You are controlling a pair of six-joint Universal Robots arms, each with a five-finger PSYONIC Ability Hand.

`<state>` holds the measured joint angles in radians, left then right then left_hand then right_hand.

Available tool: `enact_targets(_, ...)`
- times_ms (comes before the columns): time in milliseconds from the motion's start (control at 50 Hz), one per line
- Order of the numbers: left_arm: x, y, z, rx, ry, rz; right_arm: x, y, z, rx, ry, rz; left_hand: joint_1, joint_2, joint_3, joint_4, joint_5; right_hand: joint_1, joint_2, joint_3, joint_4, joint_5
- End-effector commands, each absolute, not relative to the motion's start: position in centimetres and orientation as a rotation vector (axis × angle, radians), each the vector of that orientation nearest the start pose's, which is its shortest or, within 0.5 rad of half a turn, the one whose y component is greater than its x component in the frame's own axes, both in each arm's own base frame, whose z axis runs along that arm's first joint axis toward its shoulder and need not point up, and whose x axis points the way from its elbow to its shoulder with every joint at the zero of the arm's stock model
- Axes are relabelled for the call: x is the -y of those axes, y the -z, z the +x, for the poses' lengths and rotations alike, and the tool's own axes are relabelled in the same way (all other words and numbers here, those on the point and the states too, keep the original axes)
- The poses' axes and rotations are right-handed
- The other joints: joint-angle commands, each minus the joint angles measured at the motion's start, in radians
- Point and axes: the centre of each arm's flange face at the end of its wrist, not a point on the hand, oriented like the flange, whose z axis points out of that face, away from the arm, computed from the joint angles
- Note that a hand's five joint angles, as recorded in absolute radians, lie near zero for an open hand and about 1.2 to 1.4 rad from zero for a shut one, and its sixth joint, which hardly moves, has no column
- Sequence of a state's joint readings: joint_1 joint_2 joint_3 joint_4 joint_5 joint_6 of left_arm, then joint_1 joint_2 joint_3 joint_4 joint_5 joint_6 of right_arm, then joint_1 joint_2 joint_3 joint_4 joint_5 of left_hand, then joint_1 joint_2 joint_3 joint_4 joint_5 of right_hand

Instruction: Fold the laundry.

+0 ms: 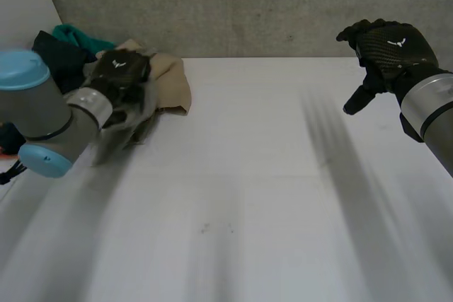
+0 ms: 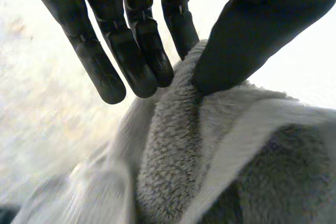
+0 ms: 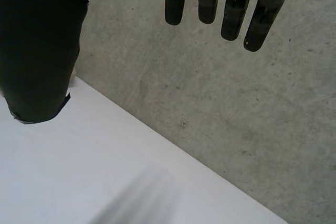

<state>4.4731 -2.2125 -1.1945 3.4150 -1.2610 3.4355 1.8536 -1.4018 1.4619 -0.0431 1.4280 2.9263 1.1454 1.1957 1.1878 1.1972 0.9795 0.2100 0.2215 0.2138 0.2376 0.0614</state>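
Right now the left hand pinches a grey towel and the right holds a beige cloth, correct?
Not quite: the right hand holds nothing, fingers straight, as the right wrist view shows. The left hand does pinch the grey towel.

Cam set-up: you get 3 views, 1 head + 2 wrist.
Head cam sits behind/between the arms, looks down over table point(image 1: 233, 196) toward wall point(image 1: 248, 5). L wrist cam looks along left hand point(image 2: 131, 35), v. close on grey cloth point(image 2: 173, 171); head view shares both. R wrist cam, along right hand point(image 3: 37, 51), well clear of table, faces its far edge + wall.
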Motion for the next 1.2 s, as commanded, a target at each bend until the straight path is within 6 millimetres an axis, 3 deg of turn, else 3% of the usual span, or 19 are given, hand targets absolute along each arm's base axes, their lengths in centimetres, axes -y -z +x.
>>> enact_targets(20,30.5,-26.3,-31.9,-2.217,2.618,1.046,28.8,-30.2,23.2,-2.006,2.126,-0.661,0.251,0.201,0.209,0.199,0.242,-0.036,-0.047,-0.039,-0.063,-0.061)
enact_targets(100,27.7,-25.8,-33.4,-2.29,2.612,1.133,28.7,-31.1,22.9,-1.982,2.159,-0.648,0.251,0.201,0.209,0.199,0.242,-0.036,-0.047,-0.039,-0.063,-0.061)
enact_targets(120,24.6,-24.9,-35.4,-2.332,2.61,1.258,28.6,-31.2,22.9,-1.979,2.163,-0.649,0.251,0.201,0.209,0.199,0.242,-0.036,-0.047,-0.039,-0.063,-0.061)
enact_targets(180,19.8,-24.8,-38.7,-2.293,2.673,1.455,28.5,-31.6,22.9,-1.965,2.176,-0.648,0.251,0.201,0.209,0.199,0.242,-0.036,-0.047,-0.039,-0.063,-0.061)
enact_targets(220,18.7,-24.4,-39.9,-2.271,2.708,1.48,28.5,-31.7,22.9,-1.962,2.179,-0.648,0.251,0.201,0.209,0.199,0.242,-0.036,-0.047,-0.039,-0.063,-0.061)
enact_targets(300,20.5,-20.6,-40.8,-2.332,2.625,1.351,28.6,-31.8,22.8,-1.967,2.183,-0.644,0.251,0.201,0.209,0.199,0.242,-0.036,-0.047,-0.039,-0.063,-0.061)
enact_targets(400,20.6,-18.8,-40.6,-2.405,2.497,1.287,28.7,-31.5,22.8,-1.987,2.179,-0.665,-0.971,-1.021,-1.013,-1.023,-0.98,-0.036,-0.047,-0.039,-0.063,-0.061)
enact_targets(540,21.6,-20.2,-39.0,-2.414,2.458,1.216,28.7,-29.9,22.7,-2.113,2.114,-0.812,-0.958,-1.009,-1.001,-1.01,-0.967,-0.036,-0.047,-0.039,-0.063,-0.061)
enact_targets(620,24.5,-22.1,-34.7,-2.382,2.398,1.068,28.4,-27.8,23.0,-2.248,1.952,-0.936,-0.952,-1.003,-0.995,-1.004,-0.961,-0.036,-0.047,-0.039,-0.063,-0.061)
enact_targets(680,25.3,-22.2,-33.3,-2.36,2.357,1.041,27.6,-26.7,22.9,-2.33,1.828,-1.003,-0.941,-0.991,-0.983,-0.993,-0.949,-0.036,-0.047,-0.039,-0.063,-0.061)
enact_targets(740,25.6,-21.5,-32.5,-2.324,2.284,1.083,26.2,-25.9,23.4,-2.352,1.729,-1.064,-0.929,-0.979,-0.971,-0.981,-0.938,-0.036,-0.047,-0.039,-0.063,-0.061)
enact_targets(800,25.8,-20.5,-31.9,-2.296,2.195,1.14,23.6,-24.5,25.2,-2.313,1.628,-1.151,-0.914,-0.965,-0.957,-0.966,-0.923,-0.036,-0.047,-0.039,-0.063,-0.061)
enact_targets(900,26.6,-17.1,-31.5,-2.334,2.007,1.221,20.7,-22.6,28.9,-2.124,1.686,-1.259,-0.914,-0.965,-0.957,-0.966,-0.923,-0.036,-0.047,-0.039,-0.063,-0.061)
enact_targets(1000,27.3,-14.6,-31.9,-2.349,1.925,1.267,21.5,-19.7,30.8,-2.119,1.792,-1.248,-0.906,-0.956,-0.948,-0.957,-0.914,-0.036,-0.047,-0.039,-0.063,-0.061)
enact_targets(1080,28.0,-13.0,-32.6,-2.359,1.903,1.282,22.4,-17.5,31.7,-2.161,1.856,-1.272,-0.745,-0.795,-0.787,-0.796,-0.753,-0.036,-0.047,-0.039,-0.063,-0.061)
enact_targets(1160,28.7,-12.8,-33.0,-2.348,1.919,1.276,23.0,-15.0,33.1,-2.167,1.855,-1.405,-0.308,-0.358,-0.35,-0.359,-0.316,-0.036,-0.047,-0.039,-0.063,-0.061)
enact_targets(1180,28.8,-13.2,-33.1,-2.339,1.933,1.272,23.1,-14.5,33.3,-2.167,1.852,-1.429,-0.077,-0.127,-0.119,-0.129,-0.086,0.03,0.018,0.026,0.002,0.004)
enact_targets(1200,29.0,-13.4,-33.0,-2.334,1.94,1.264,23.2,-14.1,33.5,-2.165,1.849,-1.456,0.015,-0.035,-0.027,-0.036,0.007,0.141,0.13,0.137,0.113,0.115)
